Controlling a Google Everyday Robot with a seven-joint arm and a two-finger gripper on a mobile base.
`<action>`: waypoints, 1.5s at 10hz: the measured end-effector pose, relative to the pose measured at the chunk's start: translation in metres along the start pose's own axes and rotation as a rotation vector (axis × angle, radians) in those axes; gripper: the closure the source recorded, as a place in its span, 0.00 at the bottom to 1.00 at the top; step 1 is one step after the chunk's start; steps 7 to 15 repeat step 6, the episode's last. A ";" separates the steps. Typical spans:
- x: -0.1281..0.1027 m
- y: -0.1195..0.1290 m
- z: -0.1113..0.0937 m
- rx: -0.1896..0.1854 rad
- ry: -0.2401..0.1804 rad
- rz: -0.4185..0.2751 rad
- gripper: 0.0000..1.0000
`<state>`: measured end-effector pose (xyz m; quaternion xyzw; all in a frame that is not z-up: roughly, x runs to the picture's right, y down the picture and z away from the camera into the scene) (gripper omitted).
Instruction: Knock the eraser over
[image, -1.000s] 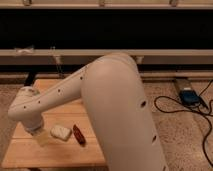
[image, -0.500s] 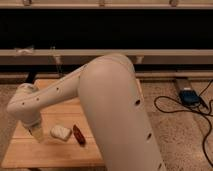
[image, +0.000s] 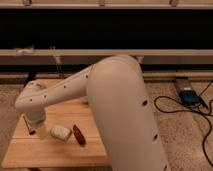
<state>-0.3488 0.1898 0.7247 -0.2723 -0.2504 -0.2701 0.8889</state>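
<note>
A small white block, the eraser (image: 60, 132), lies on the wooden table (image: 55, 152) at its front left. A dark red oblong object (image: 79, 134) lies just to its right. My gripper (image: 32, 128) hangs at the end of the big white arm (image: 100, 95), low over the table, just left of the eraser. The wrist hides most of the gripper. It does not touch the eraser.
The arm covers the table's right half. A thin upright stick (image: 56, 62) stands at the table's back edge. A dark wall with rails runs behind. A blue device (image: 190, 96) and black cables (image: 175, 107) lie on the floor at the right.
The arm has swung slightly right and the gripper has shifted a little right, staying low beside the eraser. The eraser and the red object have not visibly moved.
</note>
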 end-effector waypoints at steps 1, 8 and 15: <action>-0.002 0.000 0.000 0.000 -0.002 -0.002 0.20; -0.002 0.000 0.001 -0.002 -0.003 -0.002 0.20; -0.002 0.000 0.001 -0.002 -0.003 -0.002 0.20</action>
